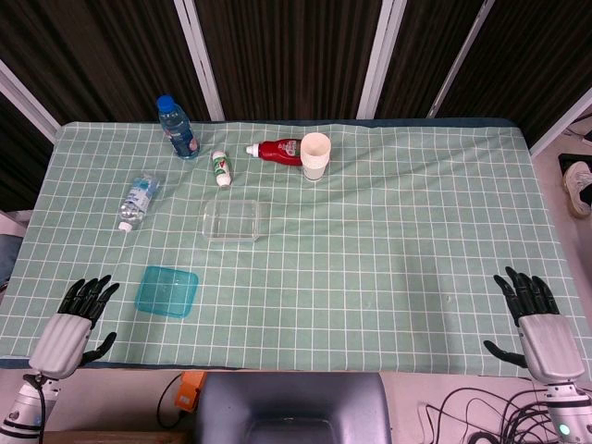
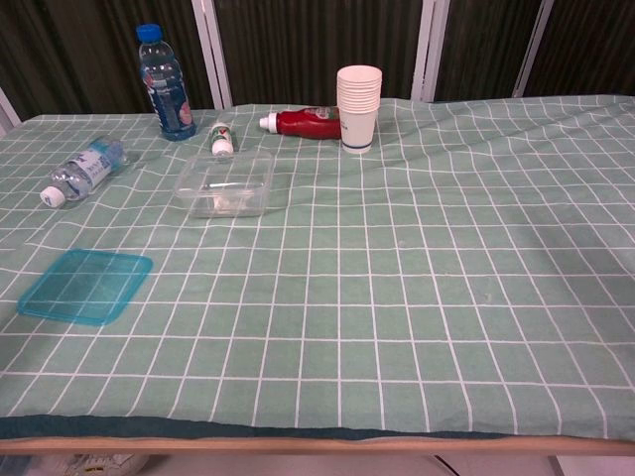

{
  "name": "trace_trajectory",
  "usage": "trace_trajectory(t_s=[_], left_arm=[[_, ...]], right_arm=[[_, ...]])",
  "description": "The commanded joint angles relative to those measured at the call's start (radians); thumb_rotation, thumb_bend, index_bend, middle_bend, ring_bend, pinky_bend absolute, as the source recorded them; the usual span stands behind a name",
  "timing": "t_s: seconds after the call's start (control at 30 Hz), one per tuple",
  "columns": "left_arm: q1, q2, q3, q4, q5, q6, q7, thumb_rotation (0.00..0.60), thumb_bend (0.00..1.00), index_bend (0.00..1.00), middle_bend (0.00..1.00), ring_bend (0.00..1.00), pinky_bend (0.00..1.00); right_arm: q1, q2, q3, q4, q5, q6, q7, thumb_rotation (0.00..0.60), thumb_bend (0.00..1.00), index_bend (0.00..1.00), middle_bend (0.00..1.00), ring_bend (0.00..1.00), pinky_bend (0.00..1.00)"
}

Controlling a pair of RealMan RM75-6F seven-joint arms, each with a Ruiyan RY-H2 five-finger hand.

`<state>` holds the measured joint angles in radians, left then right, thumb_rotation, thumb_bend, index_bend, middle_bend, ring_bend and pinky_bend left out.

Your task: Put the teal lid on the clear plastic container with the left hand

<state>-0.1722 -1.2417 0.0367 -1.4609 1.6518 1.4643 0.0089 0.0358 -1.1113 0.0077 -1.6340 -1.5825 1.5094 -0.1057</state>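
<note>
The lid point(image 1: 166, 291) lies flat on the cloth near the front edge, just to the right of the left hand point(image 1: 76, 322) and a little farther from the robot. That hand is far nearer to it than the right hand point(image 1: 536, 324), which rests well apart at the opposite corner. Both hands hold nothing, fingers spread and pointing forward. The lid is a teal, translucent, rounded square with no marked long axis. The container point(image 1: 232, 220) stands open-topped beyond the lid, slightly to its right, clear and empty.
</note>
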Motion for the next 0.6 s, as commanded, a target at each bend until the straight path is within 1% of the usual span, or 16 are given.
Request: trace_trajectory(t_s=[0.03, 0.13, 0.23, 0.3, 0.37, 0.4, 0.47, 0.6], left_arm=[[-0.004, 0.001, -0.001, 0.000, 0.002, -0.004, -0.009, 0.600, 0.33, 0.00, 0.00, 0.00, 0.00], [-0.026, 0.005, 0.004, 0.002, 0.012, -0.034, -0.054, 0.600, 0.31, 0.00, 0.00, 0.00, 0.00], [-0.087, 0.014, 0.021, 0.029, 0.060, -0.096, -0.222, 0.600, 0.29, 0.00, 0.00, 0.00, 0.00], [-0.148, 0.008, 0.029, 0.083, 0.123, -0.115, -0.388, 0.600, 0.28, 0.00, 0.00, 0.00, 0.00], [-0.207, -0.007, 0.031, 0.148, 0.167, -0.128, -0.527, 0.600, 0.27, 0.00, 0.00, 0.00, 0.00], [-0.231, -0.012, 0.032, 0.172, 0.181, -0.139, -0.570, 0.600, 0.26, 0.00, 0.00, 0.00, 0.00], [-0.285, -0.021, 0.034, 0.214, 0.196, -0.182, -0.639, 0.600, 0.25, 0.00, 0.00, 0.00, 0.00], [-0.349, -0.043, 0.037, 0.267, 0.215, -0.238, -0.630, 0.600, 0.23, 0.00, 0.00, 0.00, 0.00]], right_arm=[[-0.001, -0.002, -0.001, 0.001, -0.001, 0.000, -0.005, 0.600, 0.12, 0.00, 0.00, 0.00, 0.00], [-0.006, 0.000, -0.004, 0.003, 0.003, 0.002, -0.004, 0.600, 0.12, 0.00, 0.00, 0.00, 0.00], [-0.014, 0.004, -0.002, 0.008, 0.001, 0.019, 0.011, 0.600, 0.12, 0.00, 0.00, 0.00, 0.00], [-0.012, 0.004, -0.002, 0.010, 0.004, 0.013, 0.016, 0.600, 0.12, 0.00, 0.00, 0.00, 0.00], [-0.008, 0.002, -0.001, 0.009, 0.007, 0.004, 0.011, 0.600, 0.12, 0.00, 0.00, 0.00, 0.00], [-0.006, 0.001, 0.000, 0.007, 0.007, 0.001, 0.007, 0.600, 0.12, 0.00, 0.00, 0.00, 0.00], [0.001, -0.004, 0.001, 0.002, 0.008, -0.010, -0.006, 0.600, 0.12, 0.00, 0.00, 0.00, 0.00], [0.012, -0.011, 0.002, -0.007, 0.012, -0.031, -0.026, 0.600, 0.12, 0.00, 0.00, 0.00, 0.00]])
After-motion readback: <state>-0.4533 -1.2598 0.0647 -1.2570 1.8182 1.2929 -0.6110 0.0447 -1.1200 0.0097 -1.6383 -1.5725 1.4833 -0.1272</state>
